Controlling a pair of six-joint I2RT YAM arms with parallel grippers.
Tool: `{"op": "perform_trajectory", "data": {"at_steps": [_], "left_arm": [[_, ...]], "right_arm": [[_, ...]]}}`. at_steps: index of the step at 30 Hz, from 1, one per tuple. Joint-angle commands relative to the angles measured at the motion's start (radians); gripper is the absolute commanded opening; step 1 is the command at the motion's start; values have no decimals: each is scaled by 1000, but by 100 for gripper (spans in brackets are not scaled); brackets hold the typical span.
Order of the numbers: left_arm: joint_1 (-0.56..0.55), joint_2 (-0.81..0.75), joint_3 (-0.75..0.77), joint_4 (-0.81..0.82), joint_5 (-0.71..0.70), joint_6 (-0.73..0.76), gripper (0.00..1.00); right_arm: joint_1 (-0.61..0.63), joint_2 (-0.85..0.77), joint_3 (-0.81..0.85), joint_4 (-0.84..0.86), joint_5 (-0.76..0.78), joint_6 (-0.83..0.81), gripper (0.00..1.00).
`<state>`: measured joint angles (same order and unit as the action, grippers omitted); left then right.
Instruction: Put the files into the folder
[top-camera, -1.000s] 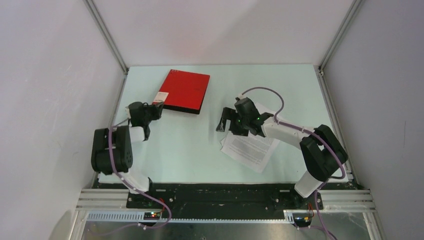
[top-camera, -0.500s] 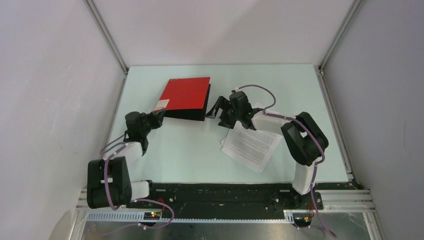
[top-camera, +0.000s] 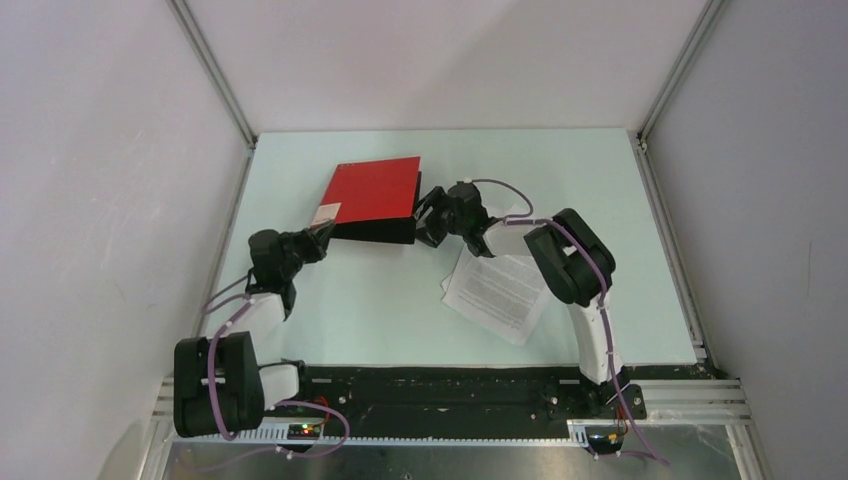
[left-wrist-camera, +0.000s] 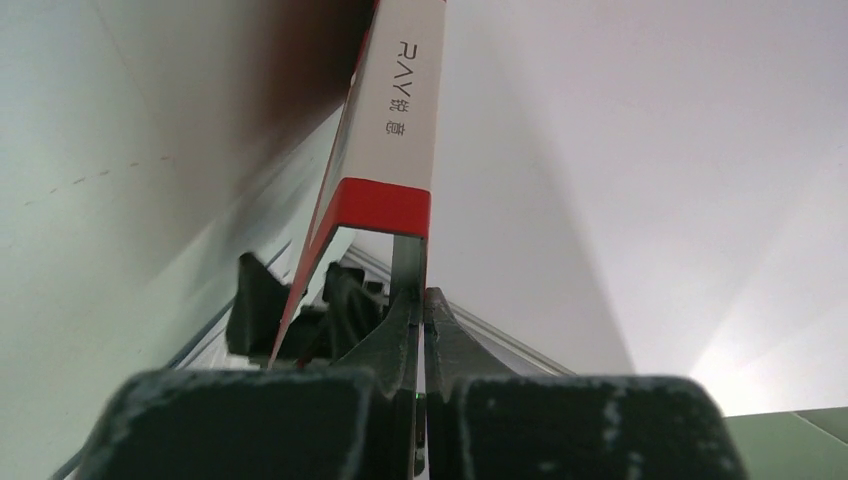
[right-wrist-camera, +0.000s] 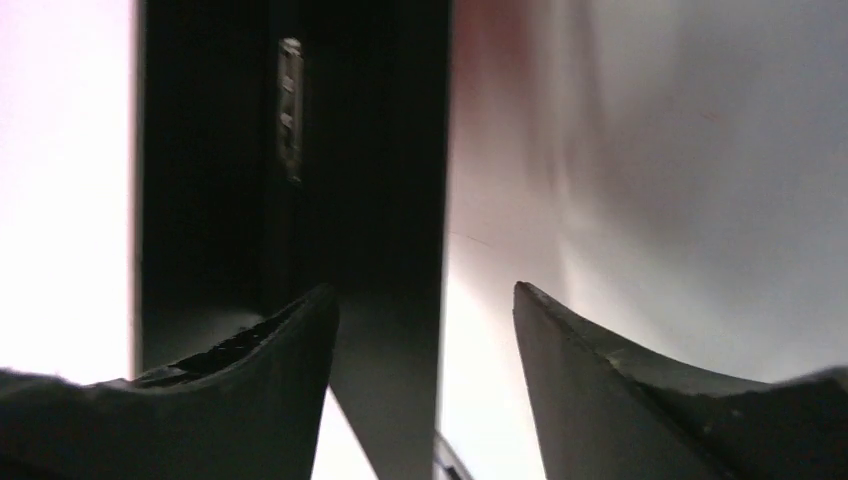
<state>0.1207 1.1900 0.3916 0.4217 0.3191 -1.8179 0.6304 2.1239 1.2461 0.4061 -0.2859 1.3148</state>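
Note:
The red folder (top-camera: 371, 190) lies at the back middle of the table, its cover raised so a black band shows under the near edge. My left gripper (top-camera: 322, 228) is shut on the cover's near-left corner by the white label (top-camera: 326, 212). In the left wrist view the red cover with its white label (left-wrist-camera: 405, 110) rises edge-on from the shut gripper (left-wrist-camera: 422, 300). My right gripper (top-camera: 428, 212) is at the folder's right edge, open. In the right wrist view the gripper (right-wrist-camera: 425, 300) has the black folder edge (right-wrist-camera: 385, 200) between its fingers, with a metal clip (right-wrist-camera: 290, 110) behind. The files (top-camera: 500, 292) lie flat to the right.
Grey walls with aluminium posts (top-camera: 215, 75) close in the pale green table (top-camera: 380, 310) on the left, back and right. The right arm's elbow (top-camera: 570, 255) hangs over the right side of the files. A black base rail (top-camera: 440, 385) runs along the near edge.
The left gripper has lifted the folder's cover by its corner and turned the folder squarer. The right gripper has moved left from above the files to the folder's right edge, its fingers narrowing.

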Motion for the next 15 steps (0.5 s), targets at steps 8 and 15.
{"op": "perform_trajectory", "data": {"at_steps": [8, 15], "left_arm": [[-21, -226, -48, 39, 58, -62, 14], [-30, -349, -77, 40, 84, 85, 99]], "right_arm": [[-4, -59, 168, -98, 79, -68, 0], [70, -296, 326, -723, 388, -581, 0]]}}
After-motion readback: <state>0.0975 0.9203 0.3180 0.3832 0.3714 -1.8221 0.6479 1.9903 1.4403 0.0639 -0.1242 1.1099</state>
